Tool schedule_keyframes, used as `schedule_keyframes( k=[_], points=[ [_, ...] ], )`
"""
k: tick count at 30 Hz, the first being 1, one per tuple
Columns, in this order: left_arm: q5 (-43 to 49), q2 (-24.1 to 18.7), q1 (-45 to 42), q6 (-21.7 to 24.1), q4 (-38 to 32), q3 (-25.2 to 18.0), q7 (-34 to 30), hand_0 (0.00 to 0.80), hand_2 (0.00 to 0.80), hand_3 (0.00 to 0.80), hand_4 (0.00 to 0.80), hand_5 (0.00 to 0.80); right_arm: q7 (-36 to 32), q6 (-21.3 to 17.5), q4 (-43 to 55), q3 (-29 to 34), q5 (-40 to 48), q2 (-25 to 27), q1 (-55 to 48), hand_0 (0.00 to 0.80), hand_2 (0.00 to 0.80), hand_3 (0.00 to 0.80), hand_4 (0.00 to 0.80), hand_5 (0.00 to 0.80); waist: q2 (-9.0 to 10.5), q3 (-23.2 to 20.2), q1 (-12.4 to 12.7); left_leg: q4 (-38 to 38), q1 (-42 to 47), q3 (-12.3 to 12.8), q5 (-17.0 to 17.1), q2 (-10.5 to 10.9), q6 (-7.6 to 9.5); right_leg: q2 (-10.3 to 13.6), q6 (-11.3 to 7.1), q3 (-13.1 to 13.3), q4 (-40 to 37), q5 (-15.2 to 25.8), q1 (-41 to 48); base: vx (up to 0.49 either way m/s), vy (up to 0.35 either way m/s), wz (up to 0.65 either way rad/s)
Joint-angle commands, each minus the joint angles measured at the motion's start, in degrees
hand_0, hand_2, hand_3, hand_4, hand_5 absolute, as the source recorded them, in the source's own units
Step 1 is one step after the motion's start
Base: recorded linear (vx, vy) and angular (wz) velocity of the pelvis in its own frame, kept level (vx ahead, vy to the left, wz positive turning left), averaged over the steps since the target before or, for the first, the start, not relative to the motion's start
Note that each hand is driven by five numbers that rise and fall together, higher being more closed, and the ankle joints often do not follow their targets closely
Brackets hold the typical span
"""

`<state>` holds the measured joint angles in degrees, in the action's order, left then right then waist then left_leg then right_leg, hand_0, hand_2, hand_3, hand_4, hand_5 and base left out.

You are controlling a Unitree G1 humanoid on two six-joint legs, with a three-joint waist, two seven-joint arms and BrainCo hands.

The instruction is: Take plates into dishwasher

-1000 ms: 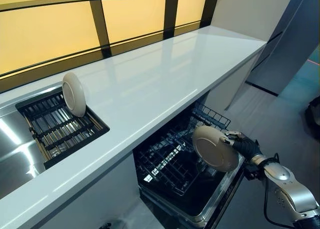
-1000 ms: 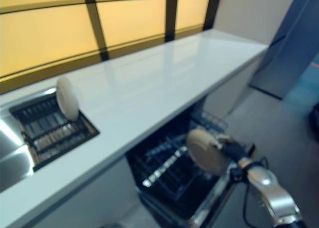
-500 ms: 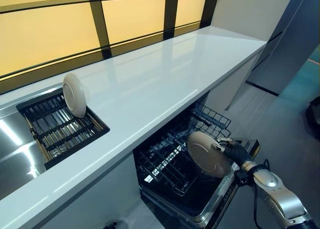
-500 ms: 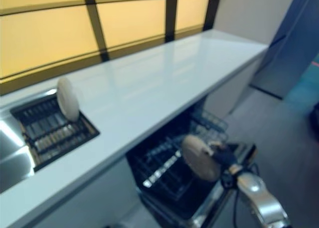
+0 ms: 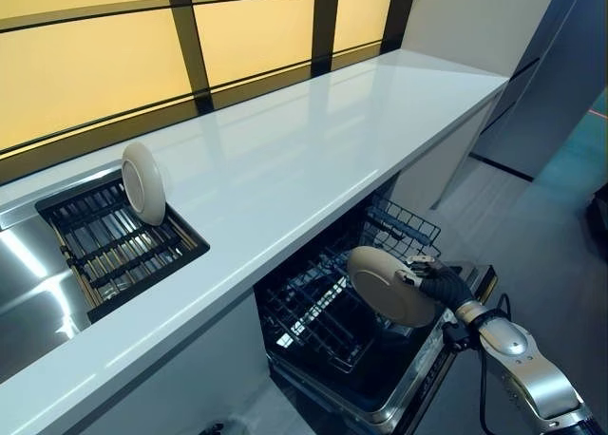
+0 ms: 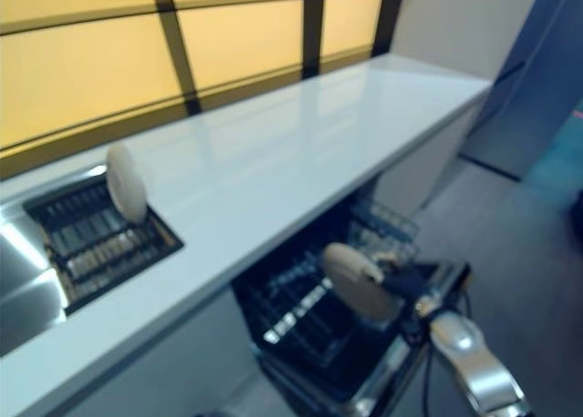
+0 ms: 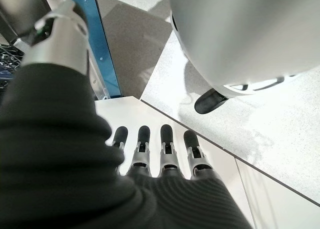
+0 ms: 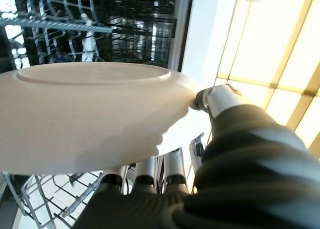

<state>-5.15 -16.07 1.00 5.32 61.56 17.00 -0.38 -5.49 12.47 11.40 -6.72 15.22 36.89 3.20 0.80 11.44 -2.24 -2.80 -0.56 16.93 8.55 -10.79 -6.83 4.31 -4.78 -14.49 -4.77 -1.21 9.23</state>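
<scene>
My right hand (image 5: 439,285) is shut on a cream plate (image 5: 388,285), pinching its rim between thumb and fingers. It holds the plate tilted above the pulled-out lower rack (image 5: 323,312) of the open dishwasher. In the right wrist view the plate (image 8: 85,109) fills the middle, with the wire rack (image 8: 75,19) past it. A second cream plate (image 5: 142,182) stands on edge in the drying rack (image 5: 119,250) set in the sink at the left. My left hand (image 7: 160,154) shows only in its wrist view, fingers straight, holding nothing, hanging above the floor.
A long white counter (image 5: 304,141) runs above the dishwasher. The dishwasher door (image 5: 418,387) lies open below the rack. A steel sink basin (image 5: 24,302) sits left of the drying rack. Grey floor (image 5: 532,226) lies to the right.
My right hand has carried the plate a little left, further over the dishwasher rack, and tilted it flatter. The view has shifted slightly.
</scene>
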Motion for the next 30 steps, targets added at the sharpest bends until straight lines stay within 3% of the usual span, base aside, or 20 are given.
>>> schedule_keyframes(
  k=[1, 30],
  points=[
    [2.9, -0.6, 3.0, 0.4, 0.1, 0.7, 0.5, 0.000, 0.000, 0.000, 0.000, 0.000, 0.1, -4.3, 6.4, -1.0, -2.1, 1.3, 1.9, 0.800, 0.800, 0.800, 0.800, 0.800, 1.99, -1.1, 0.6, 0.3, -3.3, -0.3, 1.5, -1.2, -0.72, -0.5, 0.09, 1.4, 4.5, -0.1, -2.8, 0.000, 0.000, 0.00],
    [2.8, 0.9, 7.0, -2.2, -1.4, 5.2, 0.1, 0.000, 0.000, 0.000, 0.000, 0.000, 4.8, -0.3, 0.1, -16.7, -7.1, -7.3, 8.3, 0.800, 0.800, 0.800, 0.800, 0.800, 0.81, 0.5, 2.5, 1.2, -4.2, -2.5, 1.2, -0.4, -0.74, 0.5, 0.22, 0.2, 5.1, -0.3, -3.4, 0.000, 0.000, 0.00]
  ],
)
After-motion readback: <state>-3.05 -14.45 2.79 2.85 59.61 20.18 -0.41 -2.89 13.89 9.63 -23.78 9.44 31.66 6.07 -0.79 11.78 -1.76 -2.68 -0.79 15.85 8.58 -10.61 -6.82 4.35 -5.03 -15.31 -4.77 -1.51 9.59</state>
